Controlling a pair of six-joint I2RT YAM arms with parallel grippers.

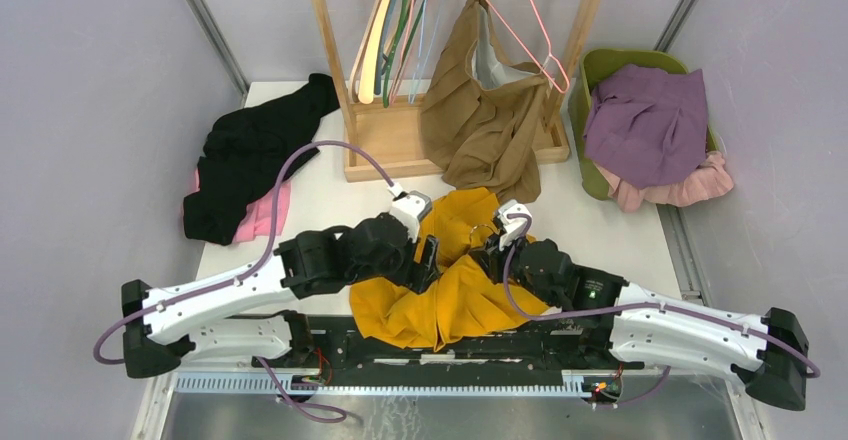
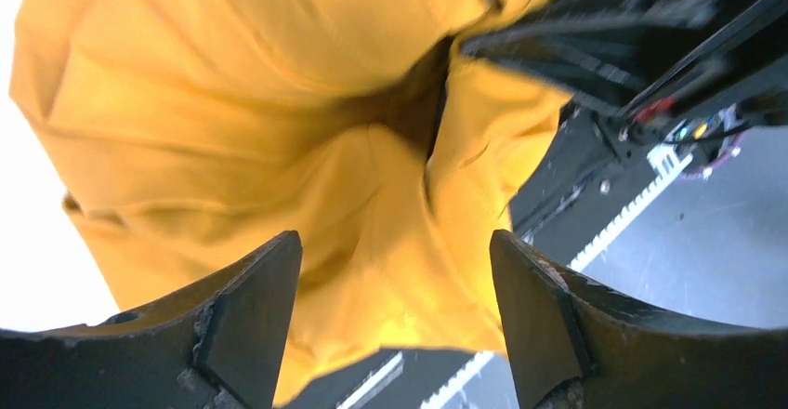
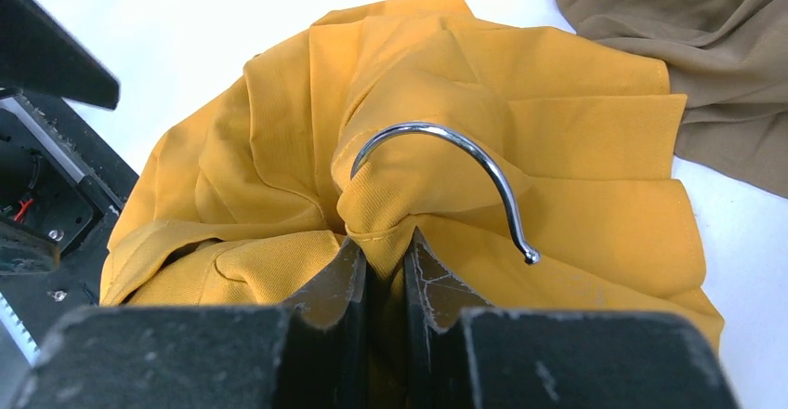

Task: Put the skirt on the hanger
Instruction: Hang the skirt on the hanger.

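"Top external view, left side first: how did the left gripper (image 1: 428,257) stand?"
"Its jaws were spread wide and held nothing. The yellow skirt (image 1: 440,305) lay bunched just past its fingers (image 2: 251,316)."
"Where was the skirt?"
"At the middle of the near edge of the table (image 1: 330,210), between the two grippers."
"And the right gripper (image 1: 493,250)?"
"It was pinched narrow on a fold of the skirt. The hanger's chrome hook (image 3: 418,127) arched out of the cloth just above its fingertips."
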